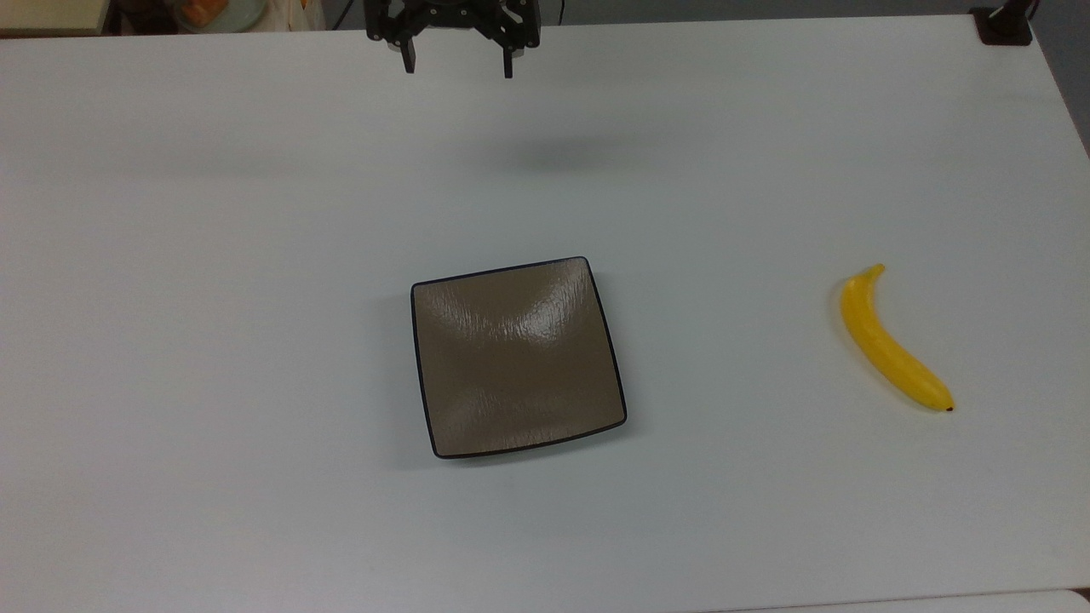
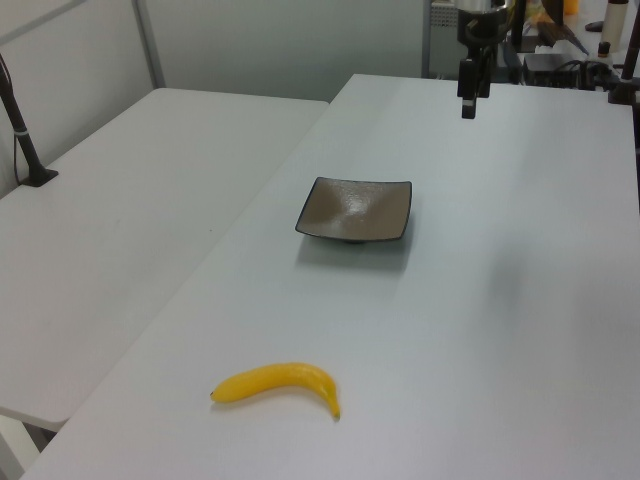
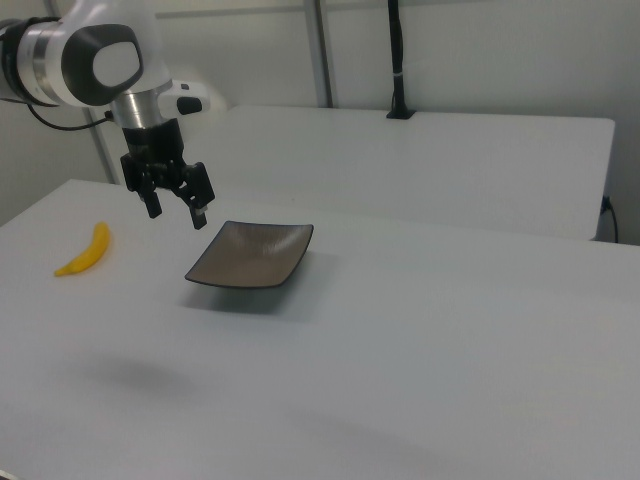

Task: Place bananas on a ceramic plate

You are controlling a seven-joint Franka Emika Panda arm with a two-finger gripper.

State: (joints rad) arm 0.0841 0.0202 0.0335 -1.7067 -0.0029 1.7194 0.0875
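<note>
One banana [image 1: 891,345] is seen lying flat on the white desk [image 1: 255,340], well apart from the plate [image 1: 516,356], toward the top view's right. Its dark tip points to the top view's lower right, and nothing is touching it. The plate is set near the middle of the desk, bare, its glossy brown surface catching a patch of light.

The end effector [image 1: 458,66] is held in the air above the far edge of the desk, at the top of the top view, with its two fingers spread apart and nothing between them. A faint shadow of it is cast on the desk below. In the right view the end effector [image 3: 175,212] is seen between banana [image 3: 85,250] and plate [image 3: 250,255], raised above both.

No object is seen on the bare desk between banana and plate. A second white desk [image 2: 120,200] is set alongside, carrying a dark post [image 2: 22,125] on a small base. Some clutter is visible beyond the far edge.
</note>
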